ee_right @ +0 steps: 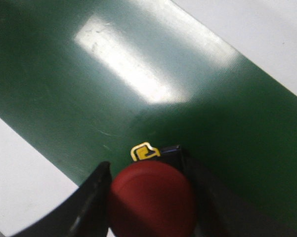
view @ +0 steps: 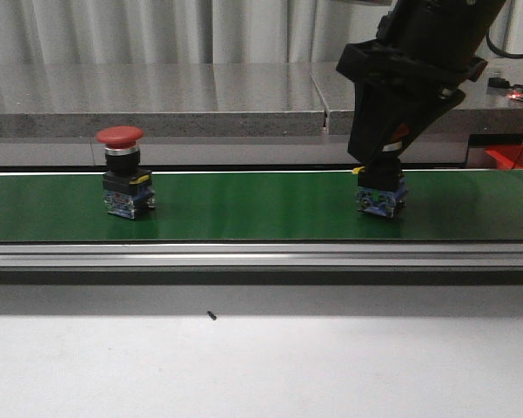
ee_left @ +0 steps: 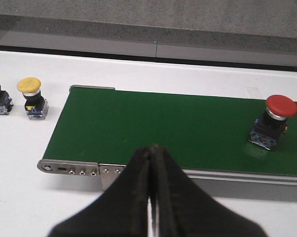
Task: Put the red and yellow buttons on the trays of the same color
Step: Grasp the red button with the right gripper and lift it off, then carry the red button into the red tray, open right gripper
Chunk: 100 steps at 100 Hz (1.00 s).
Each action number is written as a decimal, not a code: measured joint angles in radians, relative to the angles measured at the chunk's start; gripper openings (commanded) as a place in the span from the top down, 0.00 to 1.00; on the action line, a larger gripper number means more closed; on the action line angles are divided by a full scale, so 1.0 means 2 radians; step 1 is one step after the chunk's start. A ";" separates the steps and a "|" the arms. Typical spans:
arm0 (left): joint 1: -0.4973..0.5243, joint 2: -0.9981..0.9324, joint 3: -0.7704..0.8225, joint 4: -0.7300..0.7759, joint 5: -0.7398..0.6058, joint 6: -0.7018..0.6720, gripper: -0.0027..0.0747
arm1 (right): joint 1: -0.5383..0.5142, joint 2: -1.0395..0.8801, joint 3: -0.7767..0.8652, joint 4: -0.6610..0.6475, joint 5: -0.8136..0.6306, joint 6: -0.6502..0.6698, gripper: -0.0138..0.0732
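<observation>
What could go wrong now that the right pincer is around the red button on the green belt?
1. The right pincer grips the red button by the black body below its cap, but it may still slip or tilt when lifted.
2. Its base appears to rest on the green belt; dragging sideways could topple it.
3. The second red button stands unattended on the belt.

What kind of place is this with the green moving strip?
Probably a factory-style sorting bench or robot lab. A green conveyor belt carries red buttons, a robot's right gripper has its jaws around one, and yellow buttons wait on a white table.
</observation>
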 measured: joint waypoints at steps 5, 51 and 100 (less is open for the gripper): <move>0.000 0.000 0.000 0.000 0.000 0.000 0.99 | 0.000 0.000 -0.012 -0.001 0.011 0.004 0.55; 0.000 0.000 0.000 0.000 0.000 0.000 0.99 | -0.120 -0.012 -0.150 -0.027 0.101 0.028 0.55; 0.000 0.000 0.000 0.000 0.000 0.000 0.99 | -0.356 0.007 -0.164 -0.028 0.080 0.036 0.55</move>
